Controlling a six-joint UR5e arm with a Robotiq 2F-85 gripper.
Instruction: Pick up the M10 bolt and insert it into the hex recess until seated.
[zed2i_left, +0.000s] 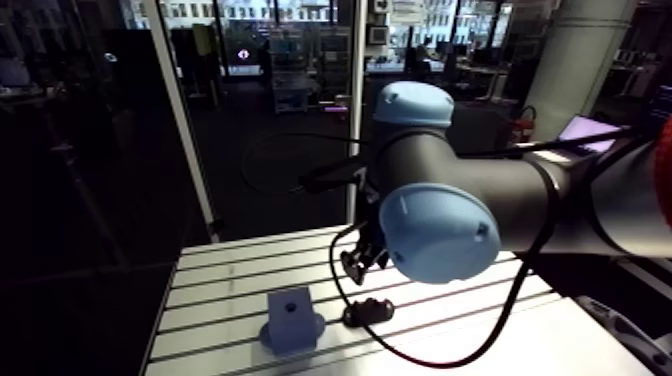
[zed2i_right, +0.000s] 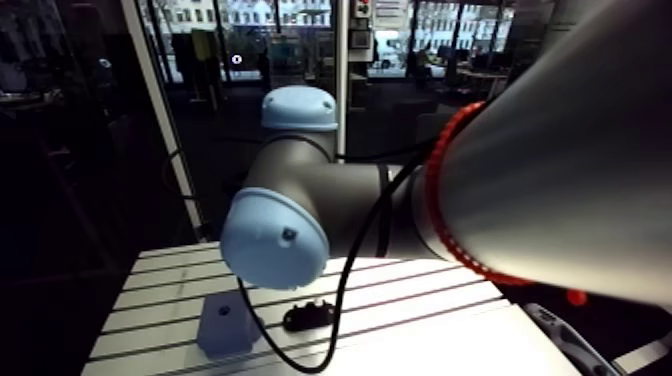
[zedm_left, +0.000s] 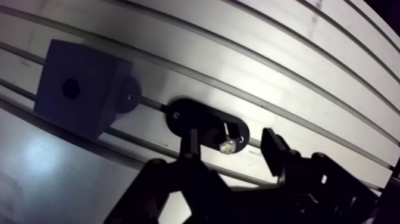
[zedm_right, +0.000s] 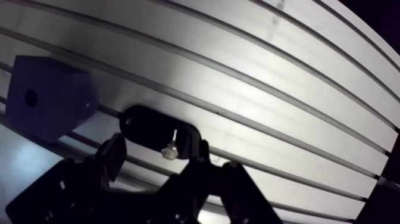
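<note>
The M10 bolt, a small bright metal piece, sits in the black oval holder, at the holder's end away from the block. In the wrist view it shows between the fingers of the black two-fingered gripper. The fingers are apart, one on each side of the bolt, with a gap showing at each, so nothing is clamped. In the arm view the gripper hangs above the holder, not on it. The bolt's head and thread are too small and glary to make out.

Just beside the holder's other end, not touching it, stands a grey-blue square block on a round foot. The dark hex recess is in its upper face, though its outline is hard to read. The holder lies on the slotted aluminium table, whose grooves run on beyond it.

In the arm view a light-blue joint cap covers the gripper's upper part. From the other eye the arm hides the gripper altogether, and only the holder and block show.
</note>
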